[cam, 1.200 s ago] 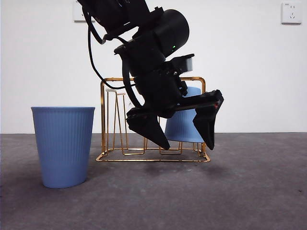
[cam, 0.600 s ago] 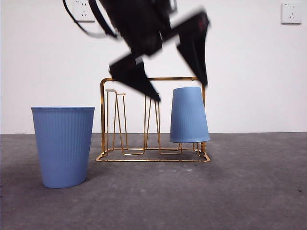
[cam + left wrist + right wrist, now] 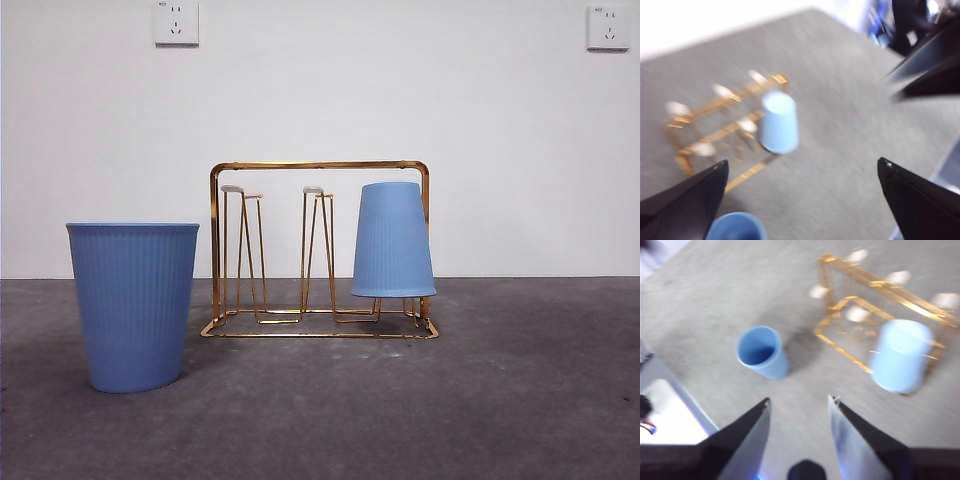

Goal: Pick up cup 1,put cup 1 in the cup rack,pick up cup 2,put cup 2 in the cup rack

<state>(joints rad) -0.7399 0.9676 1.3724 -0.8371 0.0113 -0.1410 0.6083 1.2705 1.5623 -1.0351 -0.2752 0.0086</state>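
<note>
The gold wire cup rack (image 3: 320, 165) stands mid-table, also seen blurred in the left wrist view (image 3: 705, 135) and the right wrist view (image 3: 850, 302). Cup 1 (image 3: 393, 240), light blue and ribbed, sits upside down over a peg at the rack's right end (image 3: 778, 122) (image 3: 901, 356). Cup 2 (image 3: 132, 305), the same blue, stands upright on the table left of the rack (image 3: 761, 352) (image 3: 736, 227). My left gripper (image 3: 802, 167) hangs high above the table, wide open and empty. The right gripper (image 3: 799, 399) is open and empty, high above cup 2. Neither arm shows in the front view.
Two wall sockets (image 3: 176, 22) (image 3: 608, 27) sit high on the white wall behind. The right arm (image 3: 930, 55) shows dark at one corner of the left wrist view. The table's edge (image 3: 670, 390) lies not far from cup 2.
The open gripper that stood around cup 1 at the rack rose up and left the front view. Cup 1 stays upside down on its peg. Cup 2 has not moved.
</note>
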